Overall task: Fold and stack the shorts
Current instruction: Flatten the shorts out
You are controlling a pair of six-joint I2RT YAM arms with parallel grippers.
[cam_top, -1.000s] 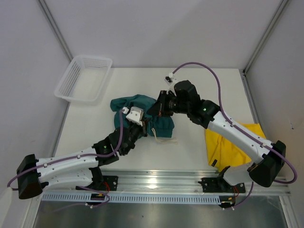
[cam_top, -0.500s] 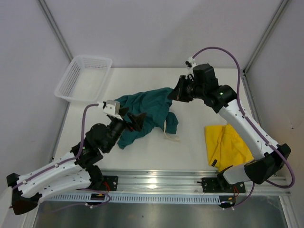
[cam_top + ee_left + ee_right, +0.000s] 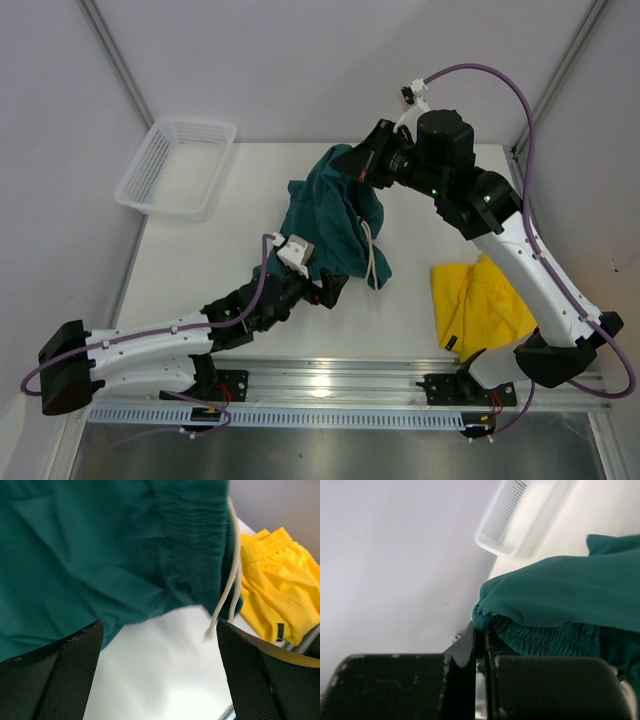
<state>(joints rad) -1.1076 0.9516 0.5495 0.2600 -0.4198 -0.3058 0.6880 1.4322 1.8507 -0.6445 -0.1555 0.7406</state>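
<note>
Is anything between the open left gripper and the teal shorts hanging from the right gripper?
Nothing visible. The left gripper stands open over bare table, and the teal shorts hang directly ahead, pinched by the right gripper. Only their drawstring dangles nearby, off to one side.

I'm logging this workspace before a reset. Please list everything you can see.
teal shorts: one pair, dark teal-green, lifted at centre
drawstring: one, pale, hanging from the teal shorts
yellow shorts: one pair, bright yellow, lying at the near right
basket: one, white mesh, far left corner
table: one, white, under everything
left gripper: one, black, open, by the teal shorts' lower edge, holding nothing
right gripper: one, black, shut on the teal shorts' edge
</note>
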